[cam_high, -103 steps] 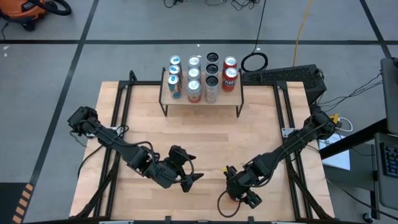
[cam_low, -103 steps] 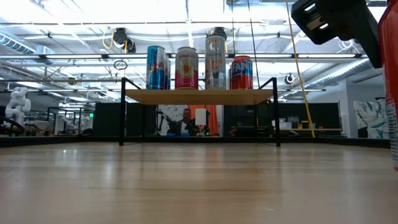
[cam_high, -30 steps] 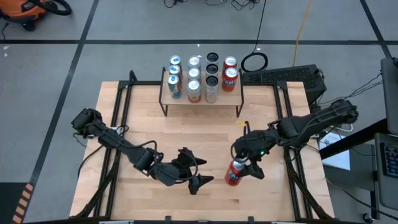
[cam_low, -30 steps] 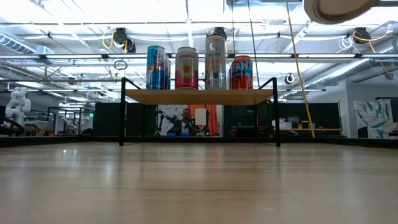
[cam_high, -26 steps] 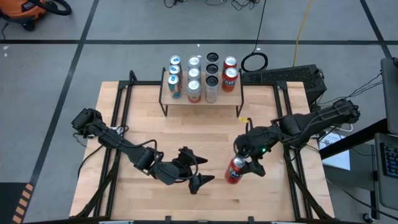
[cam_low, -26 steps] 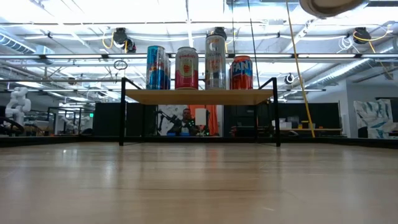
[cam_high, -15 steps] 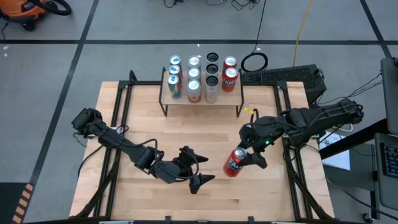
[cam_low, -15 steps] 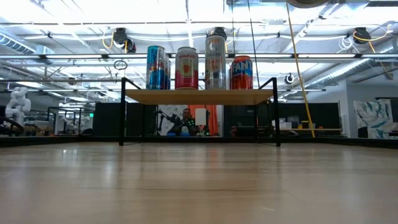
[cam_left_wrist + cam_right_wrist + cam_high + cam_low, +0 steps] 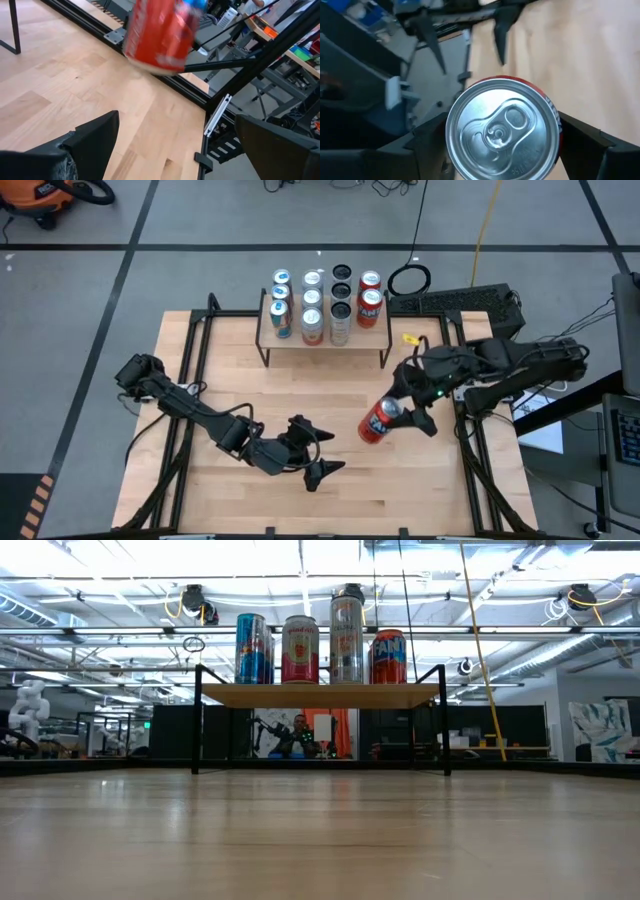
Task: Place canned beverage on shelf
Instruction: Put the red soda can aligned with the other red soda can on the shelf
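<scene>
A red canned beverage (image 9: 378,422) hangs above the table's right half, with my right gripper (image 9: 392,414) shut on it. The right wrist view shows its silver top (image 9: 502,131) between the two fingers. The left wrist view shows the can (image 9: 161,30) above the wood. The shelf (image 9: 322,346) stands at the table's far edge, seen from the front in the low view (image 9: 320,695), and several cans stand on it. My left gripper (image 9: 322,452) stands open near the table's front, left of the can, with nothing between its fingers (image 9: 95,140). My right gripper pinches the can's side wall (image 9: 554,120) between its two fingers, one on each opposite side, just below the top rim. The fingers (image 9: 585,145) come from the table's right, slanting down. The can is lifted clear of the table and tilted, top toward the wrist.
Black frame rails (image 9: 462,380) run along the table's left and right sides. A strip of bare shelf top lies in front of the standing cans (image 9: 312,315). A coiled cable (image 9: 408,278) lies on the floor behind the shelf. A person (image 9: 300,730) sits far behind the table.
My right gripper has risen and gone toward the table's far edge and the shelf, carrying the red can, which stays clear of the table and has left the top of the low view. My left gripper has moved slightly to the right, open.
</scene>
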Robot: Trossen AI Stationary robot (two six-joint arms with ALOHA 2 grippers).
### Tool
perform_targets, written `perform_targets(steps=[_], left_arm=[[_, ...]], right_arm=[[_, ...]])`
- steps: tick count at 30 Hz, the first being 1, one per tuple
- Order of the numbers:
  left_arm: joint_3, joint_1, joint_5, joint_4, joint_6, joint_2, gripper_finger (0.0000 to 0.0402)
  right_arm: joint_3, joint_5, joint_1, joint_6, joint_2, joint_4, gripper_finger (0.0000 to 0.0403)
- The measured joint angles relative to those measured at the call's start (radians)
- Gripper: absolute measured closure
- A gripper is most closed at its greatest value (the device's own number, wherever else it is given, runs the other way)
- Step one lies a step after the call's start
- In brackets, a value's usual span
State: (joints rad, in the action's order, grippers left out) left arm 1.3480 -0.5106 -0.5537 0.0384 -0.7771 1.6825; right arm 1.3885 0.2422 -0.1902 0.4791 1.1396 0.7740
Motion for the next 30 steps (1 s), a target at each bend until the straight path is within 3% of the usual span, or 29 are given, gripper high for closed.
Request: perform_targets(steps=[5, 14, 30], left_arm=[[0.0, 0.0, 0.0, 0.011, 0.018, 0.0, 0.0002], [0.0, 0.0, 0.0, 0.016, 0.024, 0.0, 0.0002], [0.0, 0.003, -0.001, 0.034, -0.027, 0.0, 0.0002]], right_arm=[[0.135, -0.064, 0.04, -0.086, 0.035, 0.158, 0.0113], [0.296, -0.06, 0.159, -0.25, 0.089, 0.335, 0.0113], [0.325, -0.054, 0.391, -0.489, 0.217, 0.388, 0.0113]])
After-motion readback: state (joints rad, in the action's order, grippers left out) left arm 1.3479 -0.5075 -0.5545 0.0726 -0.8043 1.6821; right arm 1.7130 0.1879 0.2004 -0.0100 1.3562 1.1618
